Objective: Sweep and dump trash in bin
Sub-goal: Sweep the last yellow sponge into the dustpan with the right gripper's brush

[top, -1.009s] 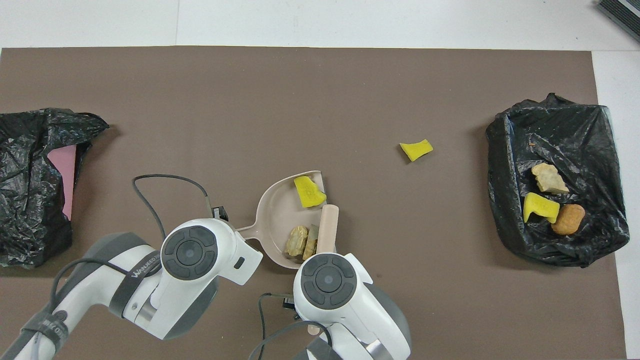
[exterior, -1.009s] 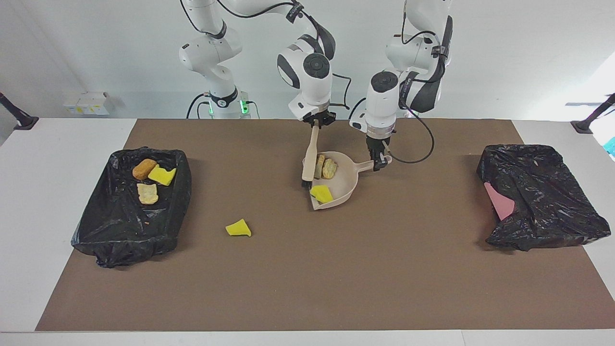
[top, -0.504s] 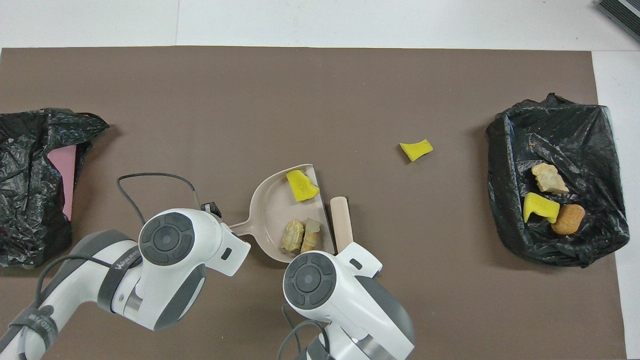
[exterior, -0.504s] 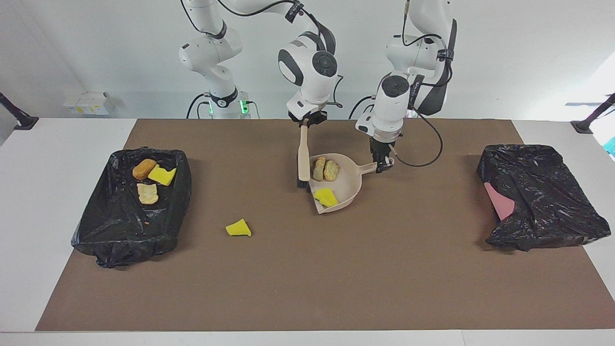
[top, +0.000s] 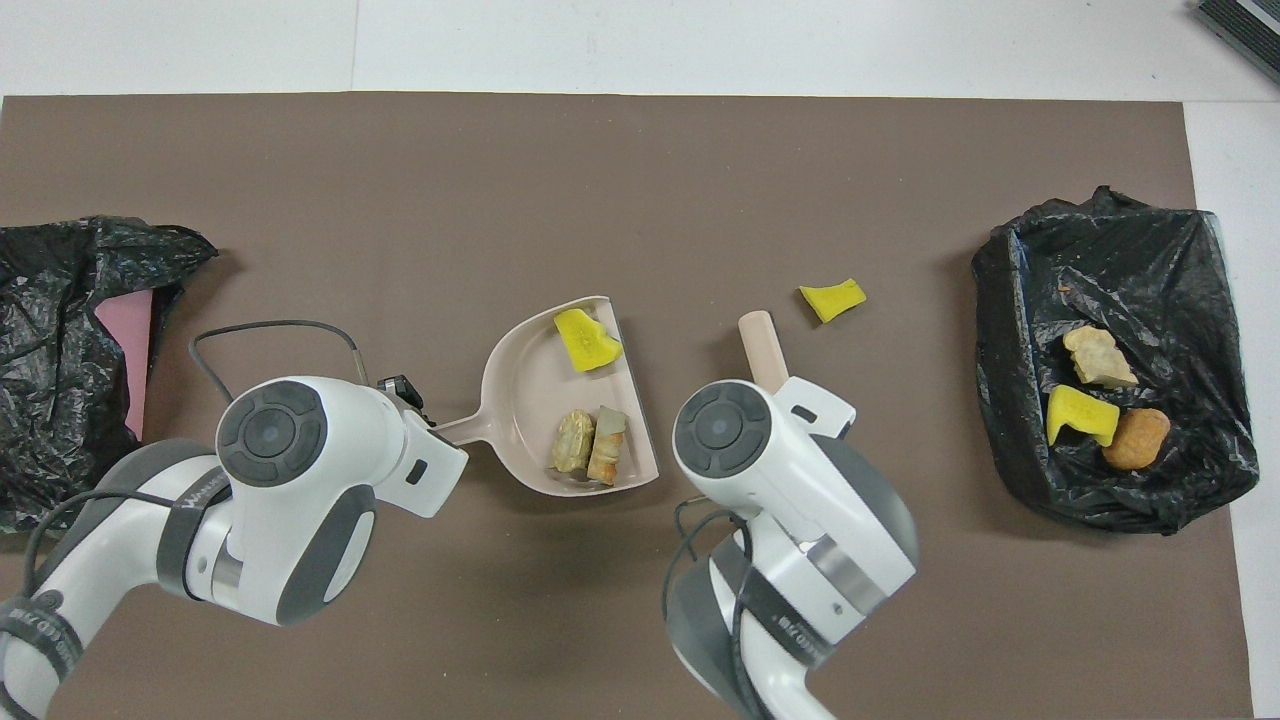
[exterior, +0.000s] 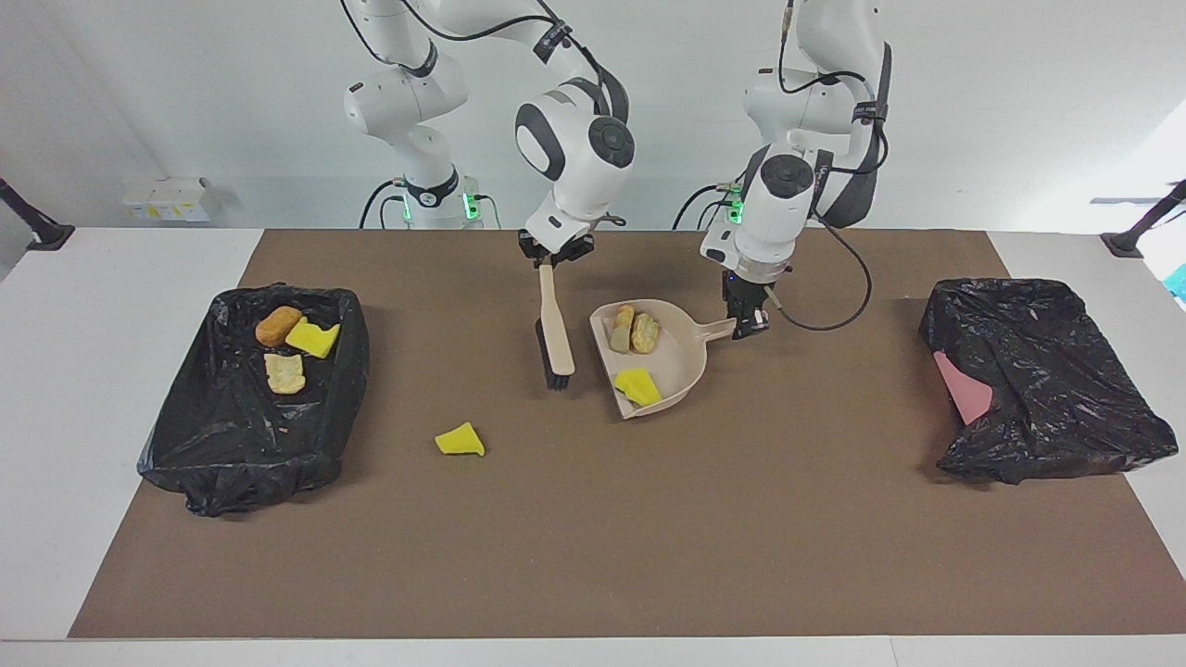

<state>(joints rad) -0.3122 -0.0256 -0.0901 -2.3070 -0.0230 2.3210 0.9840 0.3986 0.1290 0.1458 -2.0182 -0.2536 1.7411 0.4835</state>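
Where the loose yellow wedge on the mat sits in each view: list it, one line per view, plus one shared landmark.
Facing view: the loose yellow wedge lies on the brown mat, between the open black-lined bin and the dustpan, lower than the dustpan.
Overhead view: the same wedge lies just right of the brush tip.
Shared landmark: the dustpan.

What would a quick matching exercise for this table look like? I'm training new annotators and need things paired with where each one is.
Things:
1. brush
2. orange-brown lump
3. two beige chunks
4. lone yellow wedge

Places:
A. in the dustpan
B. on the bare brown mat
C. held by the right gripper
D. in the open black-lined bin

Pairs: 1-C, 2-D, 3-A, 4-B
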